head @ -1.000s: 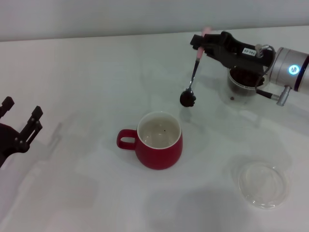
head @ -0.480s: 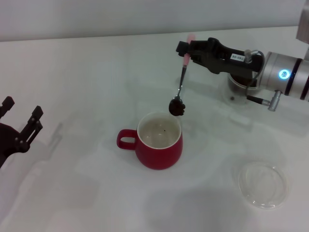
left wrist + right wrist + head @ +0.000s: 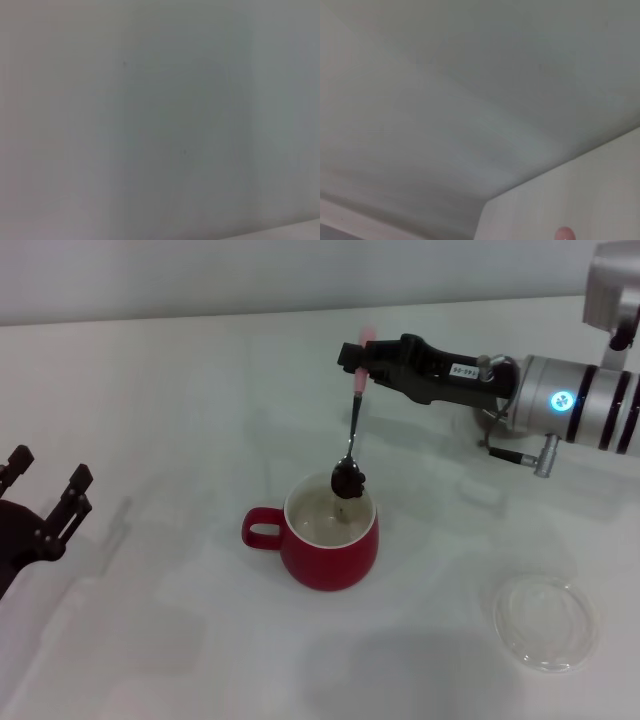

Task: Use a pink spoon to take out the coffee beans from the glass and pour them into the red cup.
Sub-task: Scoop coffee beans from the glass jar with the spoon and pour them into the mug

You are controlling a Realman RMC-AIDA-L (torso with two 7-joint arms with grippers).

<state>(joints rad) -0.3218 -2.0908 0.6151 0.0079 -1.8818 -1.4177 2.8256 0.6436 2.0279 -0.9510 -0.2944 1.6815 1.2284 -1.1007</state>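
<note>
In the head view my right gripper (image 3: 361,358) is shut on the pale pink handle of the pink spoon (image 3: 352,432), which hangs nearly straight down. Its bowl carries a clump of dark coffee beans (image 3: 347,480) just above the far rim of the red cup (image 3: 330,540). The cup stands mid-table with its loop handle pointing left, and its white inside shows. The glass is hidden behind my right arm. In the right wrist view only the pink spoon's handle tip (image 3: 564,233) shows. My left gripper (image 3: 46,502) rests open at the table's left edge.
A flat clear round dish (image 3: 545,621) lies at the front right of the white table (image 3: 180,400). My right forearm stretches in from the right at the back. The left wrist view shows only a plain pale surface.
My right gripper has carried the loaded spoon leftward and toward the front, from beside the glass to above the red cup's rim. The left arm has stayed where it was.
</note>
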